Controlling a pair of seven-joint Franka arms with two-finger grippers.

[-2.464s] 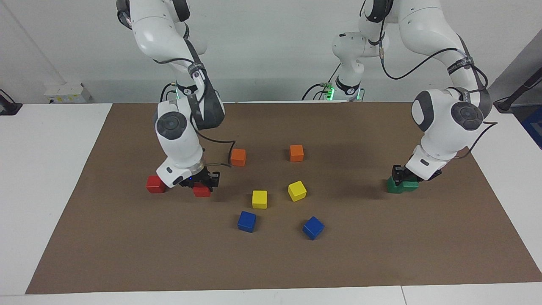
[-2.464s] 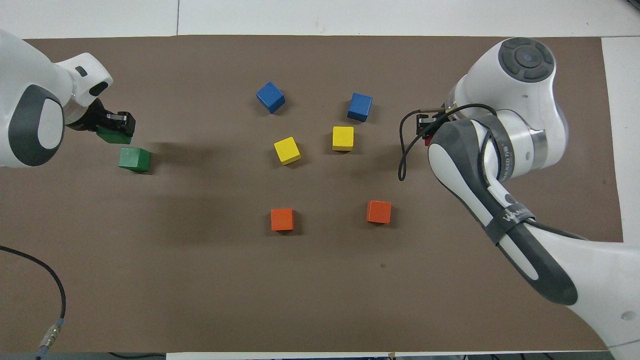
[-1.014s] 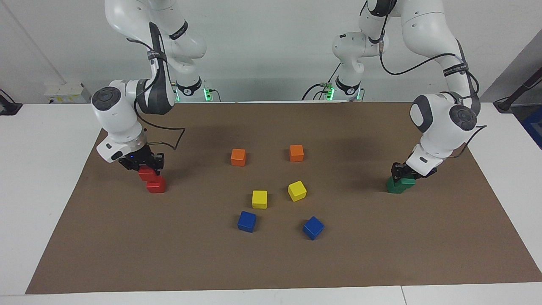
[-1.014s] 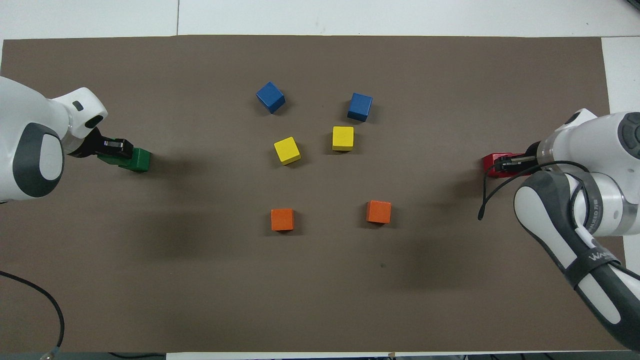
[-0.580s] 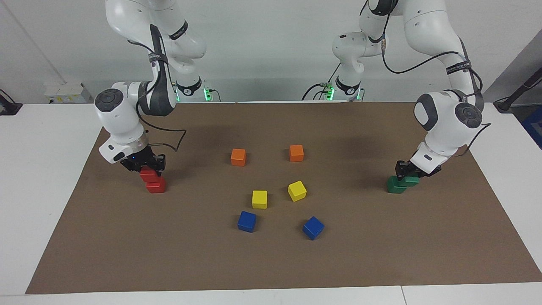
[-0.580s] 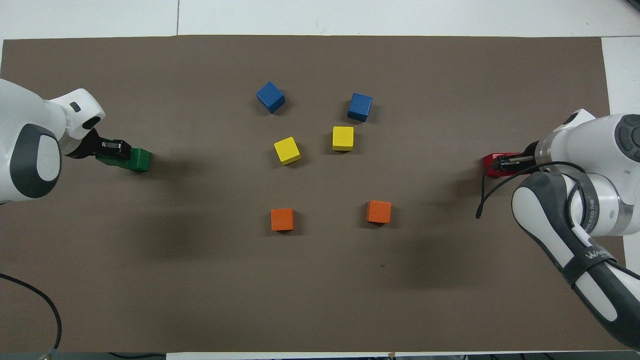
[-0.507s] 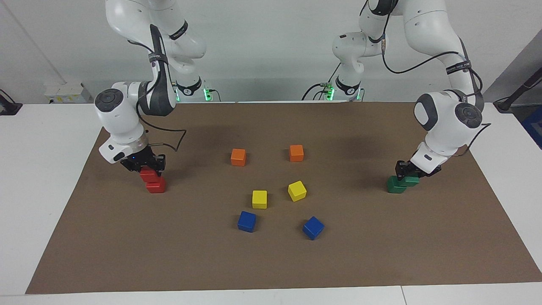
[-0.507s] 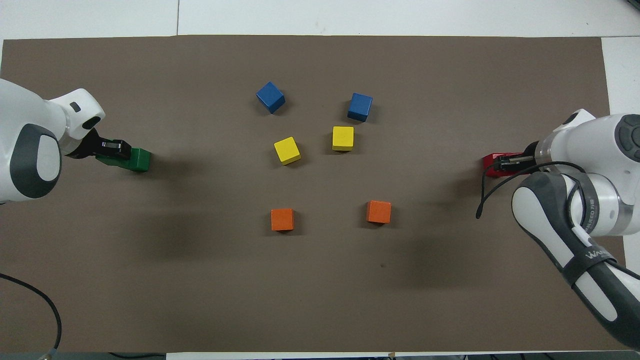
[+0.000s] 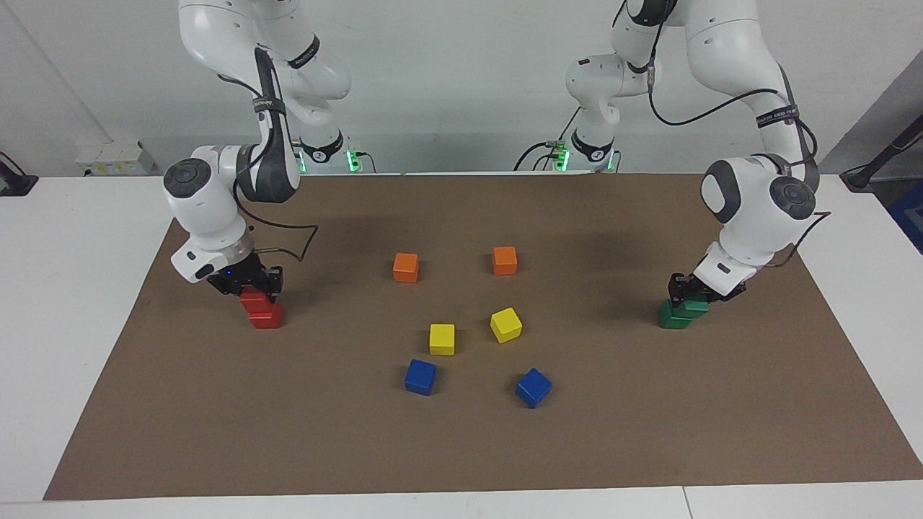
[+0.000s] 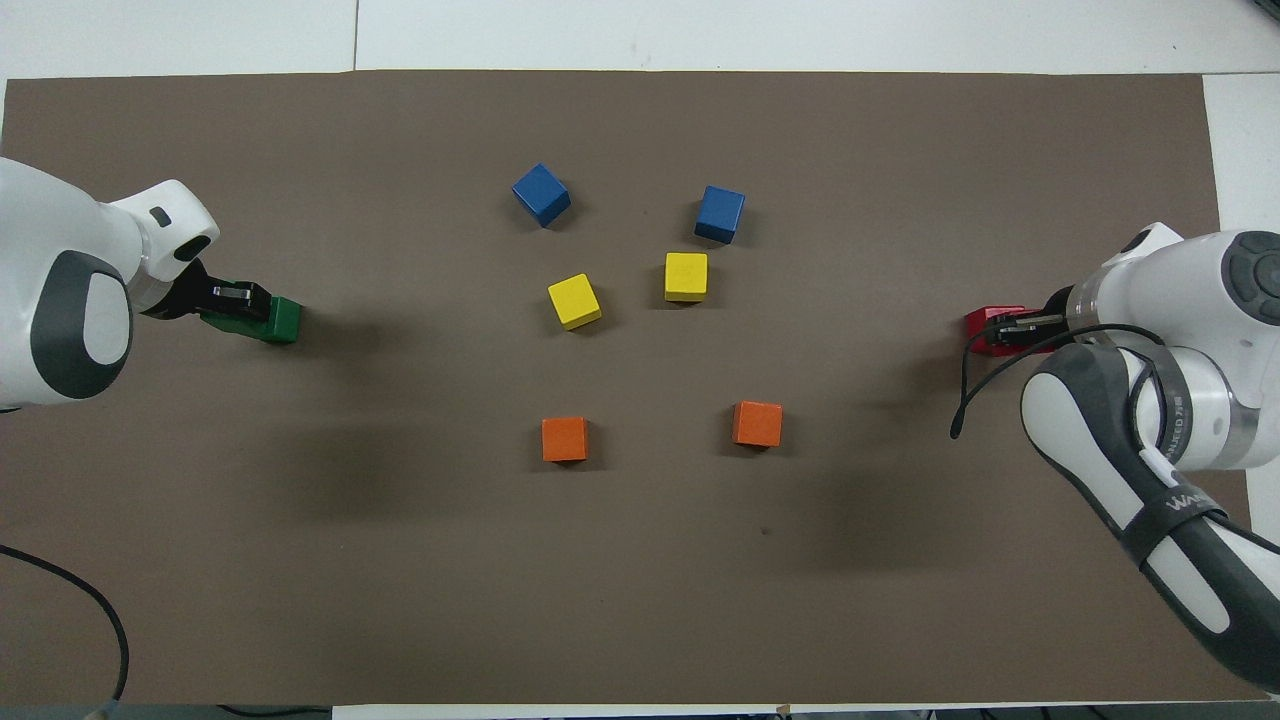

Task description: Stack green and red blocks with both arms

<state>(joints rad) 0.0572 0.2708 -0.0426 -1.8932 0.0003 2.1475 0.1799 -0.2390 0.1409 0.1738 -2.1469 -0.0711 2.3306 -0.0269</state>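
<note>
My right gripper [image 9: 249, 285] is shut on a red block [image 9: 252, 300]. It holds the block low over the second red block [image 9: 269, 318], which lies on the brown mat, and the two overlap a little off-centre. My left gripper [image 9: 685, 290] is shut on a green block [image 9: 695, 307], which is low on the second green block [image 9: 671, 318] and also off-centre. I cannot tell whether either held block rests on the one below it. In the overhead view the left gripper [image 10: 232, 297] covers part of the green pair [image 10: 282, 320], and the right gripper [image 10: 1018, 323] covers part of the red pair [image 10: 981, 328].
Two orange cubes [image 9: 406, 267] [image 9: 505, 260], two yellow cubes [image 9: 442, 339] [image 9: 506, 324] and two blue cubes [image 9: 420, 376] [image 9: 533, 387] lie in the middle of the brown mat [image 9: 461, 447]. White table surrounds the mat.
The right arm has carried its red block across the mat to the other red block and brought it down over it. The left gripper has shifted its green block onto the other green one.
</note>
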